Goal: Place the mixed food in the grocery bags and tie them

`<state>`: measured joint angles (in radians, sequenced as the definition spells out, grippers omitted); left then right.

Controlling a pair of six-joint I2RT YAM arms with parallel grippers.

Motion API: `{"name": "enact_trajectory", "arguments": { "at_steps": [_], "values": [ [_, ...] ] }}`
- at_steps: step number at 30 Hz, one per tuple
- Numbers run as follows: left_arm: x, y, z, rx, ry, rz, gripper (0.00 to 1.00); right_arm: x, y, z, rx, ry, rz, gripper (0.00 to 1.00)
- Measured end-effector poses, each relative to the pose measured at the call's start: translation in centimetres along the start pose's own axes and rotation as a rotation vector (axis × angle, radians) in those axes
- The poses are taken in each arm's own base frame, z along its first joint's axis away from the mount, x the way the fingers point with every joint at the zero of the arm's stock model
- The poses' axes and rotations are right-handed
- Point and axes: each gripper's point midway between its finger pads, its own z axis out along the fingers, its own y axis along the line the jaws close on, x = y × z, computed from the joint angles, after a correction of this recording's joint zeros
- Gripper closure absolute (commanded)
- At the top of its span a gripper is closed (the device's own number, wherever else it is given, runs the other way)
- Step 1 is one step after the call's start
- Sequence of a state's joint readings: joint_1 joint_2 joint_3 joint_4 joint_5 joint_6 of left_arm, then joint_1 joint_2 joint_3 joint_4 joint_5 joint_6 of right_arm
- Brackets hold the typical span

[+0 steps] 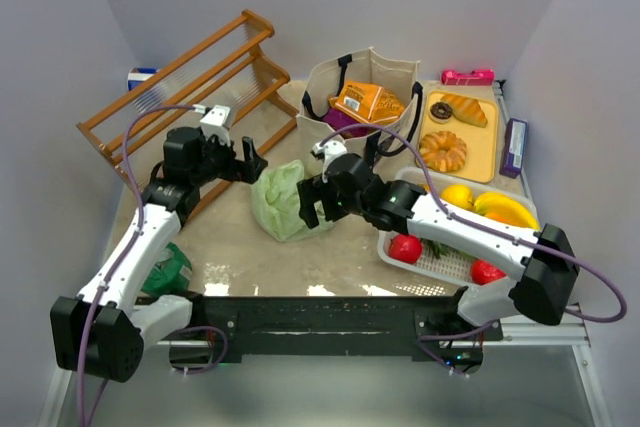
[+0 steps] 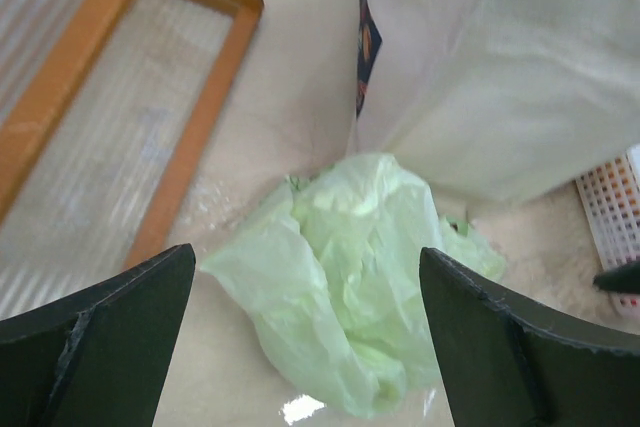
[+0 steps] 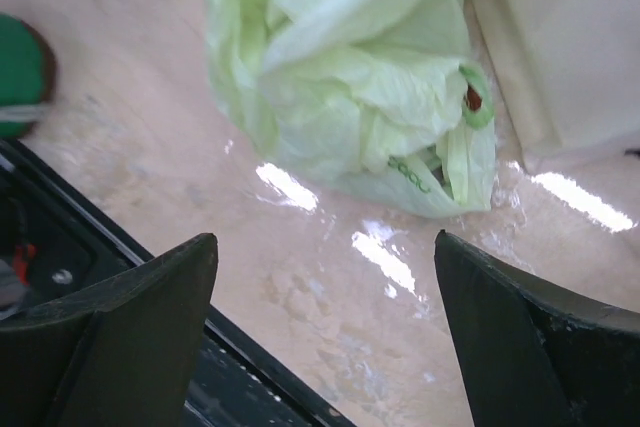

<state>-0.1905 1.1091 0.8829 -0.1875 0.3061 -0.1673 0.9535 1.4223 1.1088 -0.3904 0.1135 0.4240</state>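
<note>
**Both hands hover wide open on either side of the pale green plastic bag (image 1: 283, 202), and neither one grips it.**

The bag sits slumped in a crumpled heap on the table (image 1: 300, 262), just in front of the canvas tote (image 1: 400, 77), which already shows an orange snack packet (image 1: 368, 102). The left hand (image 1: 250, 160) faces it from the left and the right hand (image 1: 312, 205) from the right, both spread and empty, probably lined up to catch the handles for tying. In the right wrist view the heap's long axis runs away from the arms. A rolled loop (image 3: 475, 102) pokes out on the tote side. The banana (image 1: 505, 209) waits in the white mesh basket (image 1: 440, 265).
</note>
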Motion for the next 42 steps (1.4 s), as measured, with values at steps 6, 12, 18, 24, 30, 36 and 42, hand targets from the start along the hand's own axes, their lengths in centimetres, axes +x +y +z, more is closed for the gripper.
{"name": "enact_trajectory", "arguments": {
  "at_steps": [6,12,18,24,30,36,42],
  "values": [
    [3.0,-1.3,-0.8,0.054,0.026,-0.106,0.01,-5.0,1.5,-1.1,-0.018,-0.114,0.019,0.16],
    [5.3,-1.2,0.0,0.043,0.068,-0.206,0.03,-4.1,1.4,2.6,0.029,-0.061,0.034,0.11],
    [8.4,-1.1,1.4,0.006,0.131,-0.261,0.11,-1.2,0.9,6.3,0.084,0.018,0.049,0.13],
    [9.7,-0.5,3.3,-0.05,0.149,-0.281,0.37,-0.7,1.5,8.4,0.1,0.017,0.06,0.16],
    [10.5,-0.1,3.9,-0.077,0.14,-0.304,0.51,-1.6,1.2,10.6,0.157,-0.021,0.081,0.3],
    [11.9,0.3,3.8,-0.096,0.146,-0.324,0.74,-1.5,-0.4,13.0,0.266,-0.039,0.082,0.63],
    [12.6,0.6,3.8,-0.113,0.146,-0.334,1.0,-1.6,-1.7,13.3,0.334,-0.062,0.079,1.0]
  ]
}}
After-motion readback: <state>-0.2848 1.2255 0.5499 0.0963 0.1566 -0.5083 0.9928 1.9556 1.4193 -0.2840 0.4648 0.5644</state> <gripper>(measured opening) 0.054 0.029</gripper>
